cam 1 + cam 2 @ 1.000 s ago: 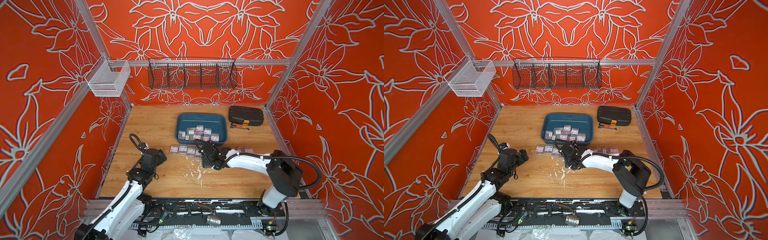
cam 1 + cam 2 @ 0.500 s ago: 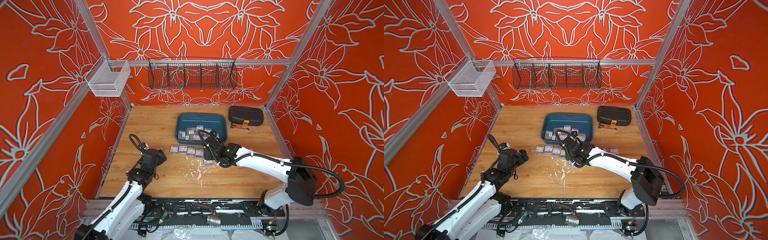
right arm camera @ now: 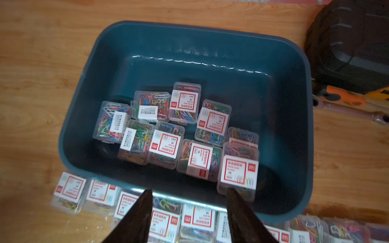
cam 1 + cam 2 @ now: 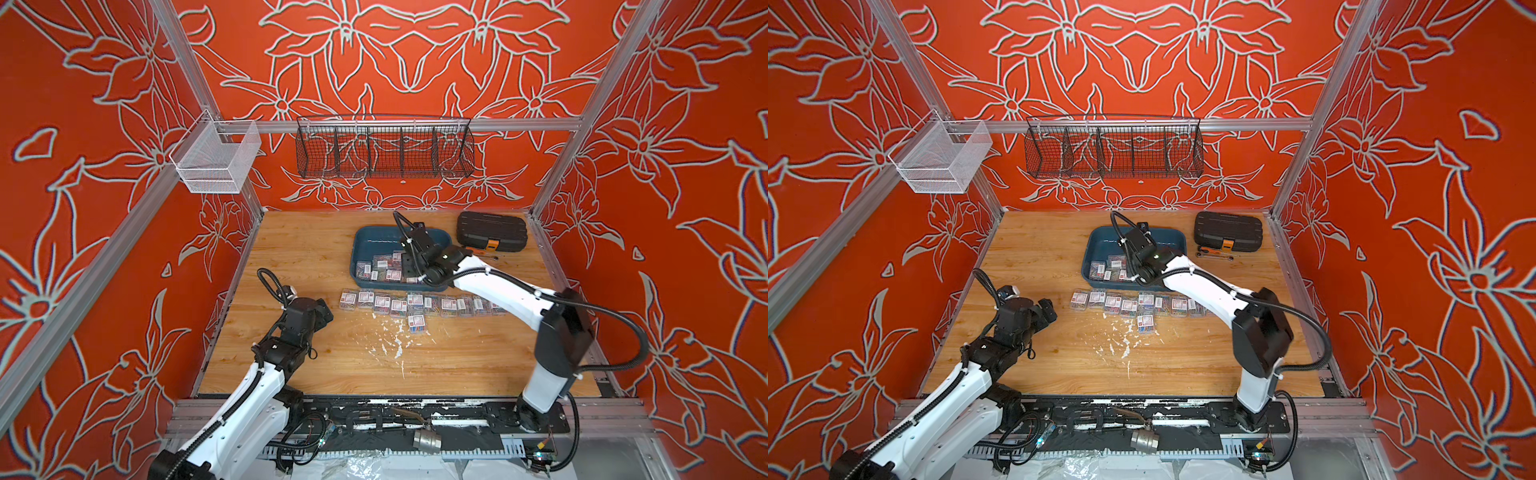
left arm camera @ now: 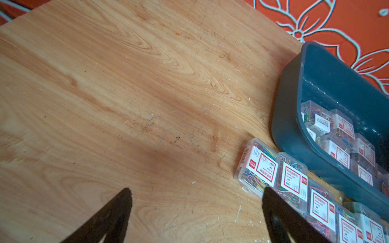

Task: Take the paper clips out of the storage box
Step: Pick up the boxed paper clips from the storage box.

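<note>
The right gripper (image 3: 189, 190), jaws part-open and empty, has swung back from the unloaded row (image 4: 415, 303) to hang over the storage box (image 3: 189, 48) at frame centre, where roughly ten paper clips (image 3: 166, 145) boxes remain; another pick looks due. The left gripper (image 5: 196, 190) idles wide open, empty.

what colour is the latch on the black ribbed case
Orange. The latch on the black case shows best in a top view.

The storage box (image 3: 284, 94) is glossy plastic, the paper clips (image 3: 164, 145) sit in clear plastic, and the tabletop (image 5: 126, 84) is scuffed wood.
</note>
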You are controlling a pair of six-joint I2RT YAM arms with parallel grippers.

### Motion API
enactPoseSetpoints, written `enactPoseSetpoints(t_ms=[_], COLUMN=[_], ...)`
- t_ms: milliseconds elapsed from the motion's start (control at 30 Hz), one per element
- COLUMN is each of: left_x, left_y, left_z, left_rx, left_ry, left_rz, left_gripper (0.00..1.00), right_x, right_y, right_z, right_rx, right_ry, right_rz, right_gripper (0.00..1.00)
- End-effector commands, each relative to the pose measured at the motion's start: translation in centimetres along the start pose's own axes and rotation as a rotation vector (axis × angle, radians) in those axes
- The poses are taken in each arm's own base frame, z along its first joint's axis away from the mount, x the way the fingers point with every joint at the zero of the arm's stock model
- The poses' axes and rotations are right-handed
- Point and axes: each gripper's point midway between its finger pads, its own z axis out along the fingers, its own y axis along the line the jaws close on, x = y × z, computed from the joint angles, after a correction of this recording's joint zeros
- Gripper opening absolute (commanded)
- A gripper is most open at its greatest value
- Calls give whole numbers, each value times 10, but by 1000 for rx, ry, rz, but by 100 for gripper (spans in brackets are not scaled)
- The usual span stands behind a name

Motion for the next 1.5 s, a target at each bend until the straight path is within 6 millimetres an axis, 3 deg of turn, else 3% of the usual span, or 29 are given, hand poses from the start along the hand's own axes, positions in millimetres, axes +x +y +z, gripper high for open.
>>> enactPoseSetpoints(t_ms=[0,200,367,600,733,867,1067,1267,1467], left_x=[1,1,1,1,2,1,2,2,2], left_y=[8,6,6,5,6,6,5,5,5], left_z=[1,1,2,1,1,1,1,1,1], left_rx=[-22,-17,-20,-9,-15,-11,-6,-6,-9], left_ry=[-13,-10,-7,-9,-6,-10,-9,-10,-10], left_rz=[-12,-7,-7,-5,-7,-9,-6,-8,-8], left_gripper=[94,94,94,94,94,94,94,94,94], right_x=[0,-6,-3,2,8,5,11,24,20], right_y=[-9,-1,14,9,13,5,-3,-2,0], right_z=[33,87,114,148,158,160,167,182,179], right_rx=[33,-12,-60,-52,-78,-40,-25,-20,-31], right_ry=[97,202,249,298,320,309,332,386,377], right_rz=[-78,-79,-103,-101,-114,-108,-120,-130,-110], right_gripper=[59,55,56,57,59,65,66,62,55])
